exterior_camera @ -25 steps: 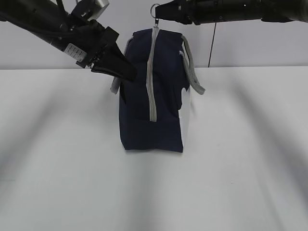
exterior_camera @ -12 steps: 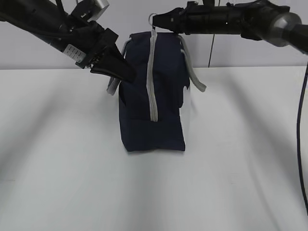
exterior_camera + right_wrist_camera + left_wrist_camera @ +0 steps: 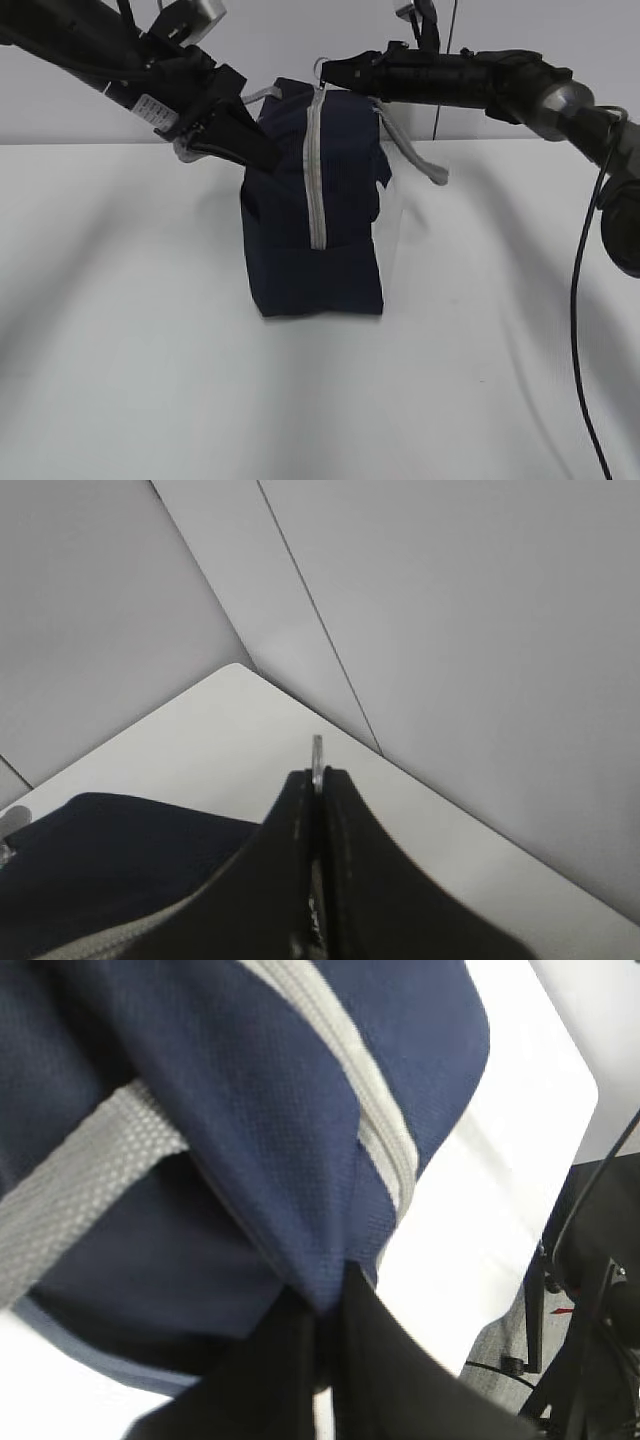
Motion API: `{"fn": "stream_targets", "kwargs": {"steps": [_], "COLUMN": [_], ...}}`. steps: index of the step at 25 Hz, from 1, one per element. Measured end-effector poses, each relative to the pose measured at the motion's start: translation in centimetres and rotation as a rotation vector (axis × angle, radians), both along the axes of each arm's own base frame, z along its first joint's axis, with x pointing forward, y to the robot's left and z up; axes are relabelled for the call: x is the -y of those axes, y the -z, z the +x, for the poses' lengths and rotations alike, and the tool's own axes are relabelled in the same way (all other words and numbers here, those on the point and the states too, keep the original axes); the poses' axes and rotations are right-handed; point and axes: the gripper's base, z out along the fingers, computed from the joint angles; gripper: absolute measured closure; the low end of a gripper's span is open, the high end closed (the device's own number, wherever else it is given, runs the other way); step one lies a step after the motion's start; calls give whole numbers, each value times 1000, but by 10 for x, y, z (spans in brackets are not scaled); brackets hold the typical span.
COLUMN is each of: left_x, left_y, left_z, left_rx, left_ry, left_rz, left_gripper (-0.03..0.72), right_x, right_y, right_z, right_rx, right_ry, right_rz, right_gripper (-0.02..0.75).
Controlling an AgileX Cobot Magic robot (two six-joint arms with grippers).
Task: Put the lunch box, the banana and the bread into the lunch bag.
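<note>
On the white table (image 3: 150, 330) the navy-blue fabric lunch bag (image 3: 345, 200) stands upright on its base, its grey zipper band (image 3: 317, 170) running down the end that faces the exterior camera, closed along that visible length. Grey webbing handles (image 3: 415, 158) hang off its right side. At the bag's upper left corner the left gripper (image 3: 262, 152) is pinched tight on a fold of the navy cloth, seen close in the left wrist view (image 3: 325, 1335). Above the bag's top the right gripper (image 3: 330, 72) reaches in from the right, jaws pressed together on the metal ring zip-pull (image 3: 317, 752), which pokes out between the fingertips
</note>
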Motion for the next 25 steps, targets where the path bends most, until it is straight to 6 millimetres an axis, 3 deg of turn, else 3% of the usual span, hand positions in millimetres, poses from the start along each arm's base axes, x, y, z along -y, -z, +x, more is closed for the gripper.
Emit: {"fn": "stream_targets", "kwargs": {"steps": [6, 15, 21, 25], "left_x": [-1, -4, -1, 6], "left_y": [2, 4, 4, 5], "left_z": [-1, -3, -3, -6], "left_rx": [-18, -54, -36, -23], "left_ry": [-6, -9, -15, 5], "left_rz": [26, 65, 75, 90], "left_gripper": [686, 686, 686, 686], "right_x": [5, 10, 11, 12], "right_y": [-5, -41, -43, -30], "right_z": [0, -3, -1, 2], "right_rx": [-21, 95, 102, 77], "right_ry": [-7, -25, 3, 22], "right_rz": [31, 26, 26, 29], "right_gripper": [754, 754, 754, 754]}}
